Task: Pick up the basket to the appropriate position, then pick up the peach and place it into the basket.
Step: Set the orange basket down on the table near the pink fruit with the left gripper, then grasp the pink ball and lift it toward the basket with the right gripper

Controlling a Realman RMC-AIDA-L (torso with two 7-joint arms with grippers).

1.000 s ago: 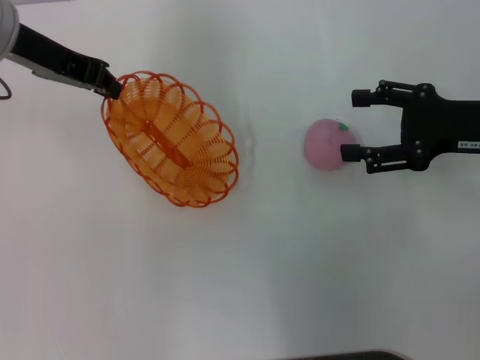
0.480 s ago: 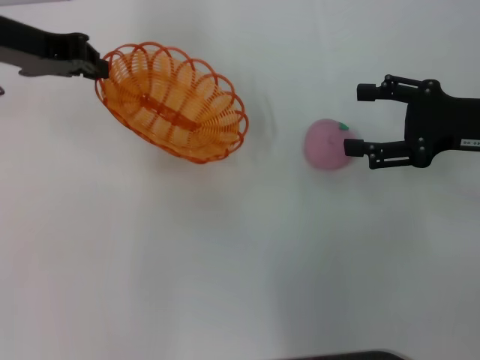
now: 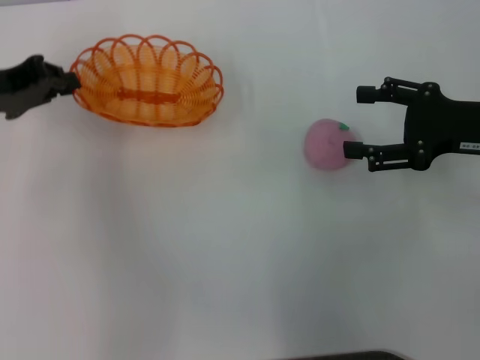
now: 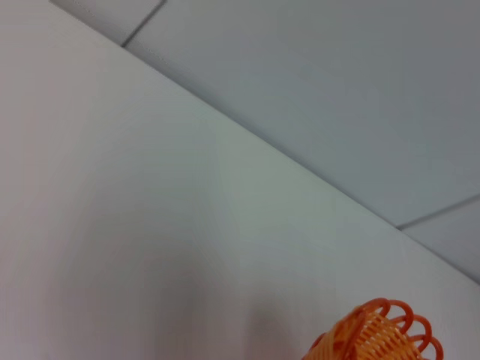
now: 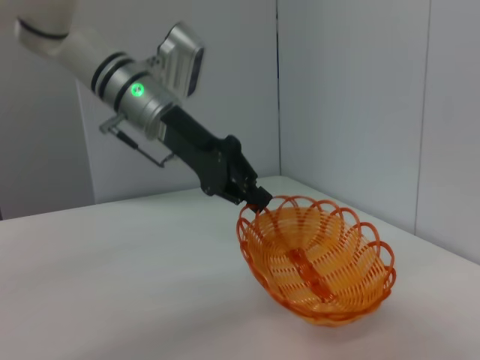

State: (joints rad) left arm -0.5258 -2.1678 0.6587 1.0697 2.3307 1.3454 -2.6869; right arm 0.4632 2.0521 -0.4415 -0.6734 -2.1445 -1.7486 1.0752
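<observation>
The orange wire basket point(image 3: 146, 80) is at the far left of the table, tilted, with its near side down. My left gripper point(image 3: 66, 84) is shut on its left rim; the right wrist view shows the same grip on the basket point(image 5: 319, 259) by the left gripper point(image 5: 253, 199). A bit of the rim shows in the left wrist view point(image 4: 379, 337). The pink peach point(image 3: 325, 144) with a green mark lies on the table at the right. My right gripper point(image 3: 355, 121) is open just right of the peach, one fingertip well above it.
The white table point(image 3: 225, 255) spreads wide between basket and peach and toward the front. A dark edge point(image 3: 337, 355) shows at the bottom of the head view. Grey walls stand behind the table in the wrist views.
My left gripper has carried the basket left and farther back, turning it so its long side runs left to right. The right gripper and the peach have stayed put.
</observation>
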